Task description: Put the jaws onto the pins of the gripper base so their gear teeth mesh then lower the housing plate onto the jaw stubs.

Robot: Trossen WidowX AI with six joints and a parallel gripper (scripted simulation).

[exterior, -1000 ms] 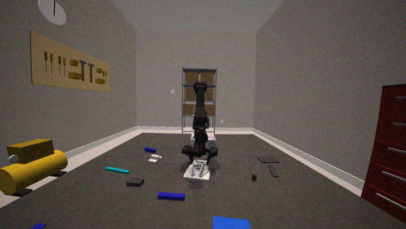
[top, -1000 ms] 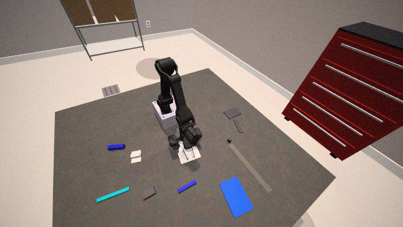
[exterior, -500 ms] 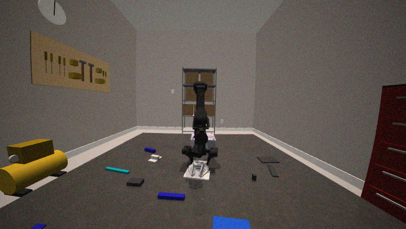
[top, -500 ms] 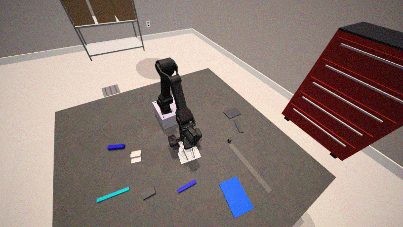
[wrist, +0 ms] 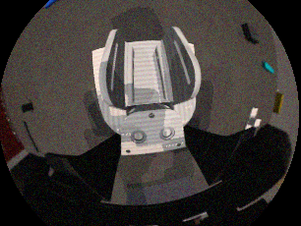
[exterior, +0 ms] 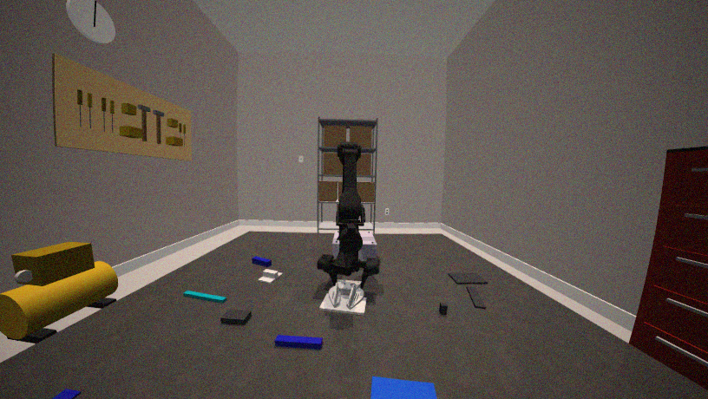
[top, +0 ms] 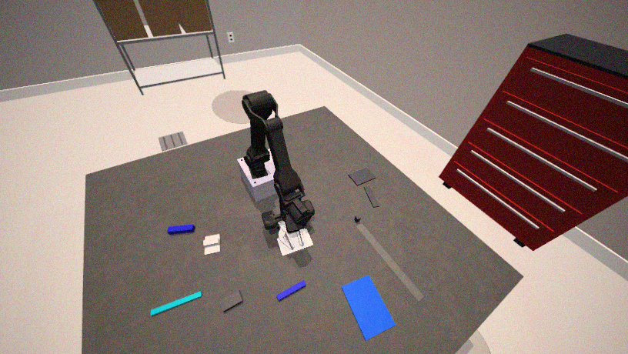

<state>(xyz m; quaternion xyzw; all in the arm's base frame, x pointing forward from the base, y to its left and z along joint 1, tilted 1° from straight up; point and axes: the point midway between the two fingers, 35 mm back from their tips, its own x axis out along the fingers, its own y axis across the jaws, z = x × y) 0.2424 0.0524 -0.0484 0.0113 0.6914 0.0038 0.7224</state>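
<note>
The white gripper base (top: 302, 248) (exterior: 342, 310) (wrist: 96, 61) lies on the table in front of the arm. The left jaw (wrist: 104, 74) and right jaw (wrist: 195, 69) stand over it, curved and apart at their far ends. Their rear ends go under the light housing plate (wrist: 152, 126), where two round stubs show side by side with a small hole ahead of them. My gripper (top: 290, 228) (exterior: 349, 284) (wrist: 151, 131) points down, its fingers wide and shut on the housing plate's two sides. The gear teeth and pins are hidden, and any gap under the plate cannot be told.
A small white stepped block (top: 212, 244) (exterior: 270, 275), a blue bar (top: 180, 228) (exterior: 261, 261) and a teal bar (top: 175, 303) (exterior: 204, 296) lie to the left. A second blue bar (top: 291, 290) (exterior: 298, 342) and a blue sheet (top: 368, 306) (exterior: 403, 389) lie in front. Thin dark plates lie right.
</note>
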